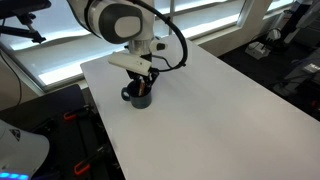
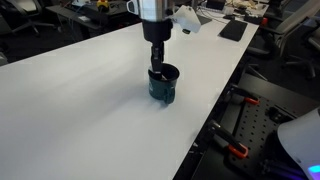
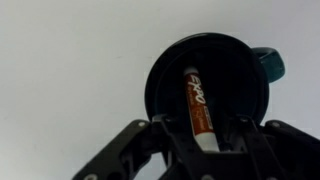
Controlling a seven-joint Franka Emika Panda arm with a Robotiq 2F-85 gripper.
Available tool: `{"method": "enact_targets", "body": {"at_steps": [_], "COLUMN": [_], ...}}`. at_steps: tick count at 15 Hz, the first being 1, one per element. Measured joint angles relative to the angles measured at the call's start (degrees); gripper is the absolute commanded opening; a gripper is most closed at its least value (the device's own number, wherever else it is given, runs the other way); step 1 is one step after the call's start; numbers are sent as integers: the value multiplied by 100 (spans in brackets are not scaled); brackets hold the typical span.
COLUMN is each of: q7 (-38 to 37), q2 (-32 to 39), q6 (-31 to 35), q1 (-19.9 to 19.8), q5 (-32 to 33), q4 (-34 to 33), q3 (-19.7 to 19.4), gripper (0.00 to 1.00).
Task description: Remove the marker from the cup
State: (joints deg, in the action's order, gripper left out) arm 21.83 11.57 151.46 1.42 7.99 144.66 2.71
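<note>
So the gripper (image 3: 205, 130) hangs straight above the cup (image 3: 152, 90), pointing down at its mouth. You can see the same stack-up in both exterior views, with the gripper (image 2: 157, 62) just over the rim of the cup (image 2: 165, 92), which sits on the white table (image 2: 70, 110) near one long edge.

The marker (image 3: 197, 100) is inside the cup, leaning against the wall. In the wrist view its long axis runs almost straight up and down the picture with a slight tilt. The reddish-brown barrel lies across the dark inside, and the pale end nearest the camera pokes up between the two fingers (image 3: 140, 150).

That's the bit that matters: the marker is directly below and between the jaws, and the line they close along runs across the barrel, not along it. So I'd say the alignment for a pinch looks pretty good.

The jaws look parted, one on each side of the marker with a gap, holding nothing as far as I can tell. The cup's teal handle (image 3: 268, 63) sticks out to the side, clear of them.

My guess at the next move is a small drop, then close on that upper end and lift straight up. The risk I see is a finger clipping the rim and nudging the cup.
</note>
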Motion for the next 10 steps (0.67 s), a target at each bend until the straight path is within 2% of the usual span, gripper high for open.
{"method": "enact_targets", "body": {"at_steps": [2,3,4,6,8,10], "q7": [80,139,186,292,359,373], "q2": [113,148,180,267,318,320], "q6": [210,294,370,491,538,538], "q1": [-27,-48,-76,-134,-206,-261], "q5": [-13,-20,-24,-32,-40,-42], "q4": [30,44,59,79,76,75], "q3": [48,82,113,175,239,280], "gripper": [35,16,14,1,5,5]}}
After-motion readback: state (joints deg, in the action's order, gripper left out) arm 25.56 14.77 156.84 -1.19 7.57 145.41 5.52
